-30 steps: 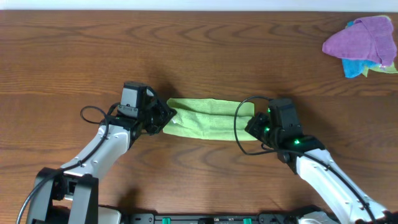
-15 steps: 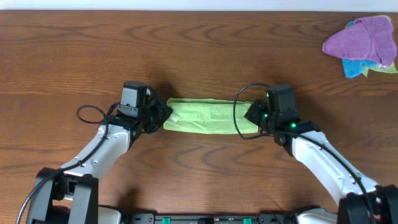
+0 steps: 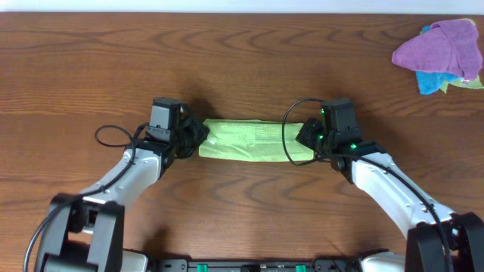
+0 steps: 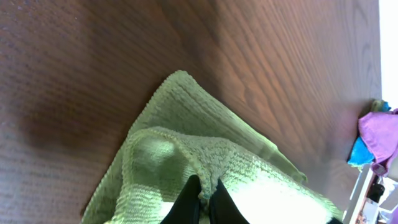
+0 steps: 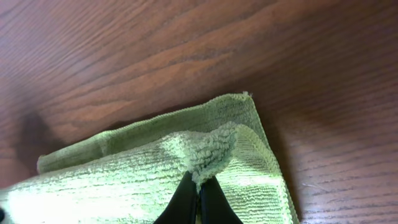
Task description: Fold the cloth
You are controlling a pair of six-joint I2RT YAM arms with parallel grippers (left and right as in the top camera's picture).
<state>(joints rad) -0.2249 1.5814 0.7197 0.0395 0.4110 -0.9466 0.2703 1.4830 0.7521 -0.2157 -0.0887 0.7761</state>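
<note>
A light green cloth lies folded into a long strip on the wooden table between my two arms. My left gripper is shut on the cloth's left end; in the left wrist view the black fingertips pinch a raised top edge of the cloth. My right gripper is shut on the cloth's right end; in the right wrist view the fingers pinch a lifted corner of the top layer above the lower layer.
A pile of purple, blue and yellow-green cloths lies at the far right back corner of the table. It shows small at the right edge of the left wrist view.
Both grippers have carried the cloth's near edge away from me, over the far part. The cloth strip is now narrower and sits a little farther back.
</note>
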